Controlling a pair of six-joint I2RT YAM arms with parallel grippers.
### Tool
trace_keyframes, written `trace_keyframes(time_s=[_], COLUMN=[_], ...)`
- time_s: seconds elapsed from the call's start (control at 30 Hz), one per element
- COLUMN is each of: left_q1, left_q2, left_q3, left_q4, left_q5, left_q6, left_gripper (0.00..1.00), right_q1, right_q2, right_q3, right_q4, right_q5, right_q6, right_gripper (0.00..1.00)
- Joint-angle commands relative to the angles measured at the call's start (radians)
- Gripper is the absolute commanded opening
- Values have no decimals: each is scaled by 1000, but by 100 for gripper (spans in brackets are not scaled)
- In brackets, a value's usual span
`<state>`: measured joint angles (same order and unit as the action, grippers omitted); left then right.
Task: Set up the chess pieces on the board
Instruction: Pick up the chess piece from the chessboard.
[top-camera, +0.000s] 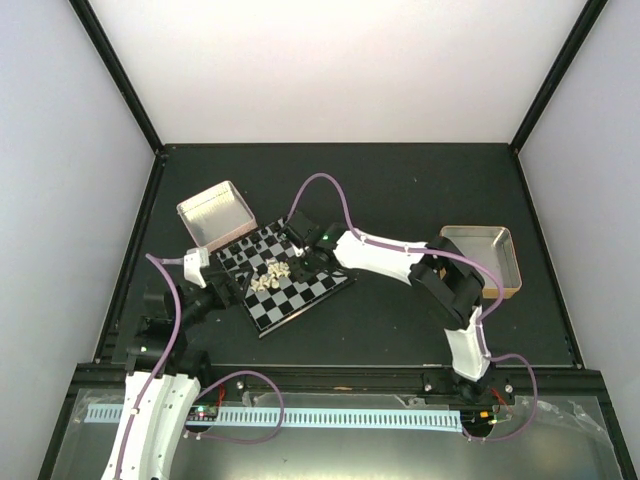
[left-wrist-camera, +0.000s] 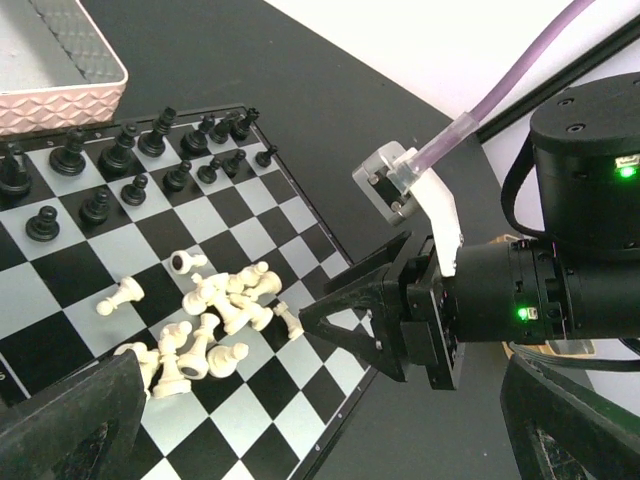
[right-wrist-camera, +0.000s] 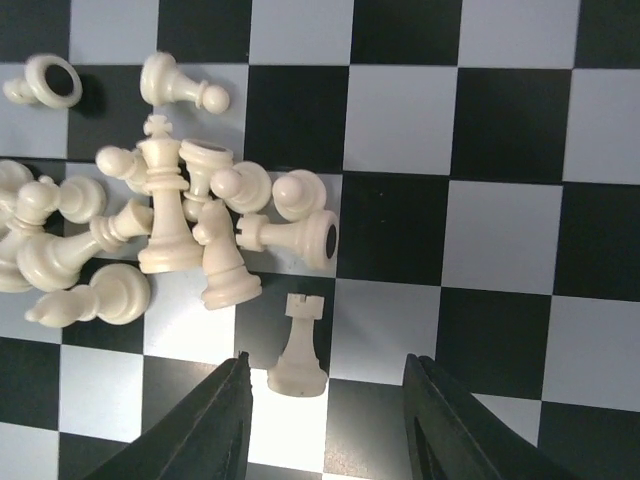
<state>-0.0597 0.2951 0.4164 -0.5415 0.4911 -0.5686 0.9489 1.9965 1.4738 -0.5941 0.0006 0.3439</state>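
R gripper: fingers apart, either side of white rook, no contact seen. Other chess pieces lay heaped just beyond it, mid board. L gripper: spread wide, empty, over board edge.

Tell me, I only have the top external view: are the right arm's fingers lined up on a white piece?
Observer: Yes. The right wrist view shows a lone white rook between the right fingers, apart from the heap.
Operator: Touching it yet?
Observer: No. Board shows on both sides of the rook, so neither finger touches it.
Operator: Are the black pieces set?
Observer: The left wrist view shows the black pieces standing in two rows along the board edge by the pink tray.
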Motion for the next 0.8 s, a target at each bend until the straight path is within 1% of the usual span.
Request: trace_keyframes(time_s=[0.0,0.1,0.37,0.47,0.53,0.6,0.77], left_q1=[9,8,8,8,8,8,8], left_q2=[-3,-5,-5,-5,-5,-4,-6], left_q3=[44,47,47,48,50,53,62], left_q4=[-20,-19,-21,-21,-22,-26,-38], left_q5=[-56,-59,-59,-59,-60,-61,-65], left_q6=[-19,-26,-36,-37,-37,-36,-34], left_gripper=[99,99,99,99,99,99,99], right_q1=[11,11,14,14,14,14,14], right_q2=[39,68,136,161,178,195,221], right_q3=[48,88,184,225,252,275,310], right_q4=[-78,-114,-200,-236,-259,-289,-341], right_q5=[21,13,-1,-3,-6,-11,-18], right_q6=[-14,-18,-35,-41,-48,-52,-63], right_gripper=[43,39,36,32,26,23,23])
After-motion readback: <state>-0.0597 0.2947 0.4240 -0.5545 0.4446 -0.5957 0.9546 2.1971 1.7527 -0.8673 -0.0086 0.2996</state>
